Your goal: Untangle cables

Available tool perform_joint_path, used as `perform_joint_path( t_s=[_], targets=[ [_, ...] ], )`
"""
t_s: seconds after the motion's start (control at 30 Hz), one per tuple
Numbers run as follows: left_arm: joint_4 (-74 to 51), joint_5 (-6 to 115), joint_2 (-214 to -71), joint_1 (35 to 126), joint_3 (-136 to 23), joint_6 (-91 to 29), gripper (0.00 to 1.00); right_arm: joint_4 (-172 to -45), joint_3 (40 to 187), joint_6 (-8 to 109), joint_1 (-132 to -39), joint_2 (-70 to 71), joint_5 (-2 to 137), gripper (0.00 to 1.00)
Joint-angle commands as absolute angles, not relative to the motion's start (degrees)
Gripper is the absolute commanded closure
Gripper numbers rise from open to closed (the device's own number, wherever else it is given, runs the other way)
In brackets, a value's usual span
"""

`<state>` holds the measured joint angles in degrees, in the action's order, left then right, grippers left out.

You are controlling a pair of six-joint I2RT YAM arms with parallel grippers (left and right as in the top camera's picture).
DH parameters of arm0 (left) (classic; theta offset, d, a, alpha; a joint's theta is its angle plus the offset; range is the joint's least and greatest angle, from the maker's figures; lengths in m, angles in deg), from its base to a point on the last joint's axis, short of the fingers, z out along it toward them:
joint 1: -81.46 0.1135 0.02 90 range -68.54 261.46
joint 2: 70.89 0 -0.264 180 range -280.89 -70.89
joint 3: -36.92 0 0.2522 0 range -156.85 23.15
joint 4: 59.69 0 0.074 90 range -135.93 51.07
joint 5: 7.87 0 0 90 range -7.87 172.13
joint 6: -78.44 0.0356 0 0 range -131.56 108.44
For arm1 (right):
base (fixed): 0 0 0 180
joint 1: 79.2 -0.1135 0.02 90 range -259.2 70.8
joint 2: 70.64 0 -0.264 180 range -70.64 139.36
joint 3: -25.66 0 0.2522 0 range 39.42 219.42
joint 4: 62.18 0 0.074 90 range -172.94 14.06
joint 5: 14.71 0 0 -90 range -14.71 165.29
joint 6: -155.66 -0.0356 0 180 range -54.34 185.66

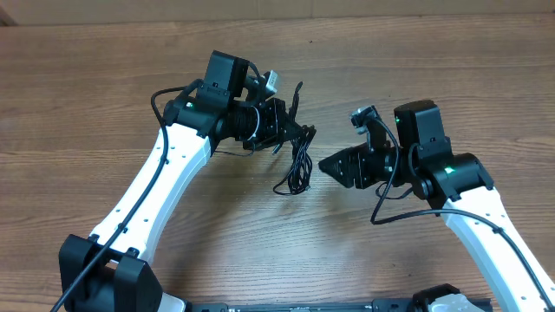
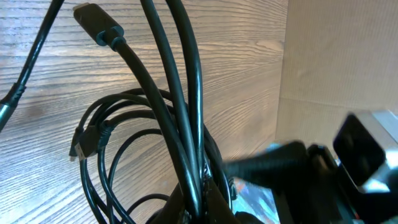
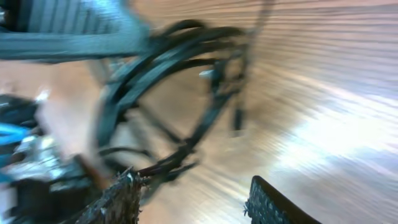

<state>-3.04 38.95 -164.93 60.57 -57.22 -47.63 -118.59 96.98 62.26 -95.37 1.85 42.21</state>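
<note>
The cables (image 1: 297, 160) are thin black cords in a loose bundle near the table's middle, lifted off the table. My left gripper (image 1: 290, 130) is shut on several strands at the bundle's top; loops hang below it and a plug end sticks up. In the left wrist view the cables (image 2: 180, 124) run up from the jaws (image 2: 202, 202), with a plug (image 2: 96, 23) at top left. My right gripper (image 1: 334, 166) is open just right of the bundle, holding nothing. The right wrist view is blurred; the cables (image 3: 180, 81) lie ahead of the open fingers (image 3: 193, 199).
The wooden table (image 1: 434, 61) spreads all around. A cardboard wall (image 2: 342, 56) stands beyond it. The thicker arm cables (image 1: 160, 100) (image 1: 381, 204) run along the left arm and the right arm.
</note>
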Motion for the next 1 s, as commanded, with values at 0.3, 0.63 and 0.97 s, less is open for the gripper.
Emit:
perform_joint_path(
  t_s=[0.3,0.63,0.97],
  targets=[
    [-3.1,35.2,-165.3,60.6,-57.6,-48.0,0.96,-114.5,96.6,70.6,-95.3,8.3,31.3,0.36],
    [-3.1,33.8,-165.3,61.6,-57.6,-48.0,0.96,-114.7,96.6,79.7,-95.7,8.6,22.6,0.31],
    [-2.9,29.6,-165.3,61.6,-57.6,-49.0,0.96,-111.1,96.5,79.0,-96.9,10.7,27.2,0.4]
  ],
)
